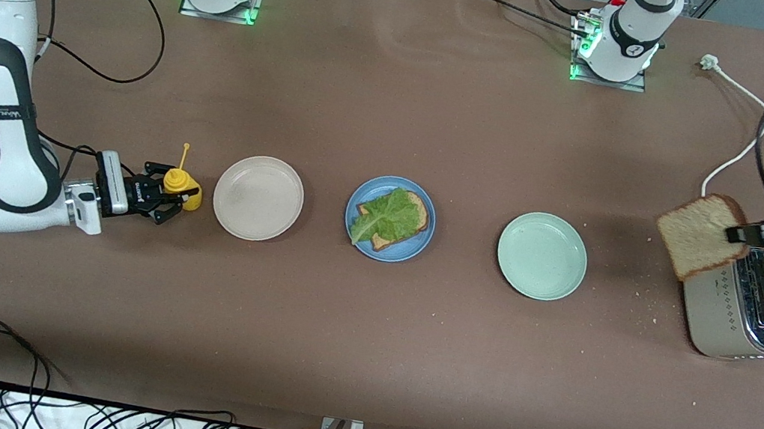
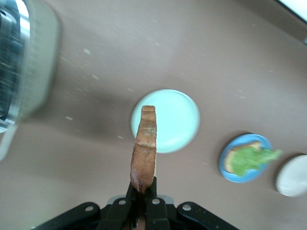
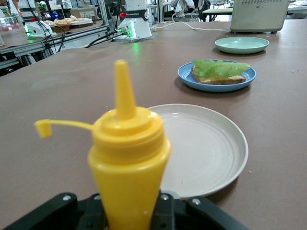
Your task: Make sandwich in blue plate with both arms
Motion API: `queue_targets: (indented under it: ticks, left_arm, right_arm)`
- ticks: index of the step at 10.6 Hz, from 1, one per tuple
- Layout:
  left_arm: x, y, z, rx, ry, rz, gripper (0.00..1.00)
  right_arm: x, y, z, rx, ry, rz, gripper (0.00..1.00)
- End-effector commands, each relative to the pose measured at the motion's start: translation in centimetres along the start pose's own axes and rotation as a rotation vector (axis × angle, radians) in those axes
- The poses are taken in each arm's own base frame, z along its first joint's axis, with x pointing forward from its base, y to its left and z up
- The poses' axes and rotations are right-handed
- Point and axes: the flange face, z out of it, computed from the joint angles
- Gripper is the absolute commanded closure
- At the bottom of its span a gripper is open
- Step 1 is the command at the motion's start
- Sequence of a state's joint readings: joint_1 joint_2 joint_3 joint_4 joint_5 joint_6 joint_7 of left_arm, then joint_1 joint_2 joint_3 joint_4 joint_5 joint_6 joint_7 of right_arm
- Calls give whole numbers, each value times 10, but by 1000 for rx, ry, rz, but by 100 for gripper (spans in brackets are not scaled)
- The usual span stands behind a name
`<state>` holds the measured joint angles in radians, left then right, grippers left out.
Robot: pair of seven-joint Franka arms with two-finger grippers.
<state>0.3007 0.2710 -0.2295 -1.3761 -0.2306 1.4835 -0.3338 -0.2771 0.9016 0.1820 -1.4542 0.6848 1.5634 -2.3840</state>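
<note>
While left gripper (image 1: 736, 234) pinches bread slice (image 1: 701, 236) above toaster (image 1: 755, 304), right gripper (image 1: 174, 199) clasps mustard bottle (image 1: 180, 185)

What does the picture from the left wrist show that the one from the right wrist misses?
Only the left wrist view shows the left tool shut on a bread slice. Only the right wrist view shows the right tool around a yellow squeeze bottle. Both show the blue plate with bread and lettuce, the pale green plate, the beige plate and the toaster.
</note>
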Motion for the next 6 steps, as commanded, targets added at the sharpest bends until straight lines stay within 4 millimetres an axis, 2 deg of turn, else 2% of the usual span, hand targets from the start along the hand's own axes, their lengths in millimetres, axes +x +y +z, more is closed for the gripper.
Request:
queue_targets:
  ticks: [1, 4, 6]
  left_arm:
    - [-3, 58, 24, -183, -74, -81, 100]
    - [-9, 133, 67, -351, -141, -115, 100]
    - [-12, 182, 123, -350, -152, -149, 100]
  right_arm:
    - [-12, -11, 4, -32, 107, -42, 0]
    - [-24, -29, -21, -66, 131, -22, 0]
    - [-33, -47, -47, -93, 134, -4, 0]
